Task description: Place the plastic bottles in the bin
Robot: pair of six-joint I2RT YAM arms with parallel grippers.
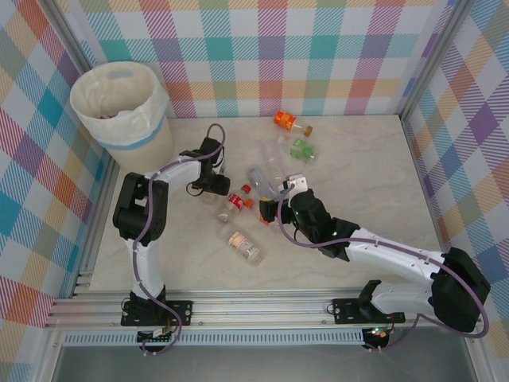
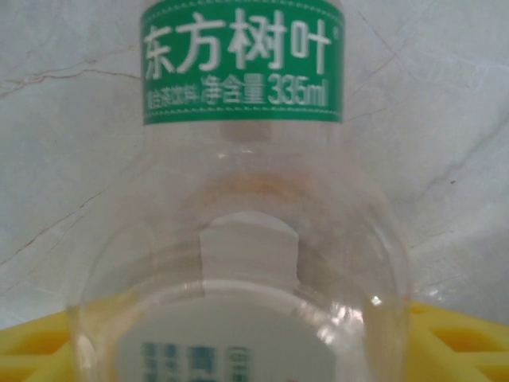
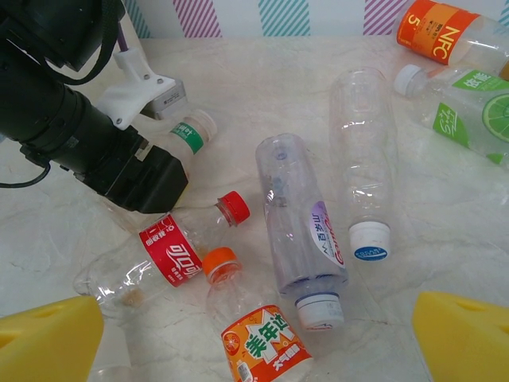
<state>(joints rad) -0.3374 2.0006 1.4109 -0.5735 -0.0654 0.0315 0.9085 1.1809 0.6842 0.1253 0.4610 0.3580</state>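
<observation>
Bottles (image 1: 242, 247): scattered on bench (image 1: 374, 175), right of bin (image 1: 155, 139), awaiting collection.
Left tool (image 1: 211, 188): nearest bin, pads (image 2: 32, 350) flank green-label bottle (image 2: 242, 239); grip uncertain.
Right tool (image 3: 256, 338): farther from bin, wide, poised over orange-label bottle (image 3: 262, 346).

The green-labelled bottle (image 2: 238, 239) runs off the left wrist view's top and bottom edges; whether the yellow pads (image 2: 457, 342) actually touch it, I can't tell.

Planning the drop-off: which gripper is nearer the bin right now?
Left. The left gripper is right of the bin, around a green-labelled bottle; the right gripper is farther right, mid-table.
</observation>
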